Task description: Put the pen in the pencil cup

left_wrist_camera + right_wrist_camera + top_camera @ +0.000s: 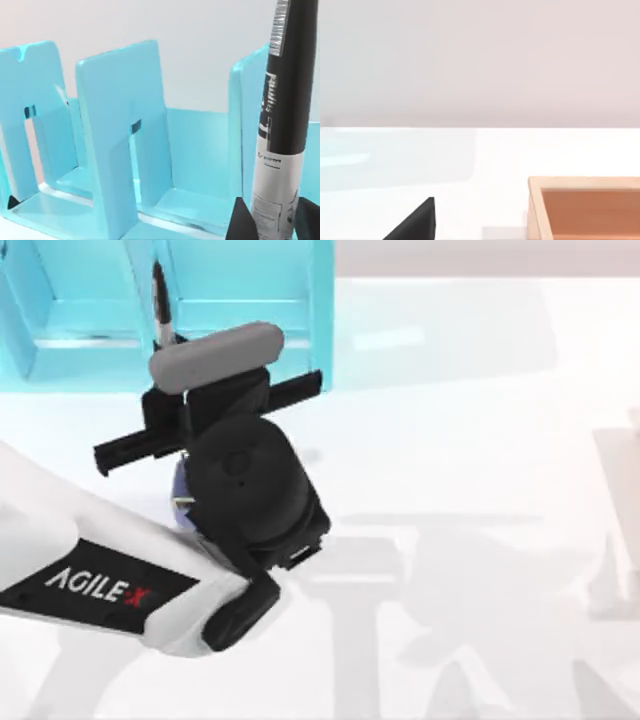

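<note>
Left wrist view puts the pen [286, 110] right in front of me: a black barrel with a paler grey lower part, standing nearly upright with my two dark fingertips [240, 222] pressed against its grey end from either side. So my left gripper [172, 340] is closed on the pen, low on its body, which leaves most of its length sticking up clear of the fingers. I judge that grip suits a drop into a cup, though the free end now points up (it may need turning over or a high approach).

From above, the pen [158, 295] shows as a thin dark stick at the far left of the table, just past my wrist, in front of the turquoise shelf [250, 285]. My left arm reaches in from the near left, and its black housing covers much of what lies beneath it.

A sliver of blue-violet with a gold edge peeps out beside that housing on its left; I take it for the cup [180, 492], nearer to me than the pen and largely hidden under my own wrist. The pen is held above the table, not yet in it.

My right gripper [415, 222] is parked off to the right, near a wooden tray [585, 210]; whether it is open I cannot tell.
</note>
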Motion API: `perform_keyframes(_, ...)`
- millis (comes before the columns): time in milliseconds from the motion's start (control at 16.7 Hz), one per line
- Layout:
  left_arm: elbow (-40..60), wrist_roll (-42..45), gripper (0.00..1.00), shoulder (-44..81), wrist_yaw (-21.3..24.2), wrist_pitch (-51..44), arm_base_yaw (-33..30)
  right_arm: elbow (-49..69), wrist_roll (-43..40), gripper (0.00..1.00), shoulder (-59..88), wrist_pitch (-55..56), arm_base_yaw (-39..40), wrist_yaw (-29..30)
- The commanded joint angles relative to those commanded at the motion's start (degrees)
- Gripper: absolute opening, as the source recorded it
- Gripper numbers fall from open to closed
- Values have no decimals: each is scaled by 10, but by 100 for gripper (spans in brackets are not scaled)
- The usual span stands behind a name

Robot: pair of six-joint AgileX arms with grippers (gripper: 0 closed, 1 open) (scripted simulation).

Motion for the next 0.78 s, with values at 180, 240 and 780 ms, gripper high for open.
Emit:
perform_keyframes(180,-1,6,0,-7,-18,43,-36,0,0,100,0,0,0,0)
perform_keyframes(240,-1,6,0,-7,-19,45,-37,0,0,100,0,0,0,0)
perform_keyframes(780,0,-4,0,-5,-13,36,-31,0,0,100,0,0,0,0)
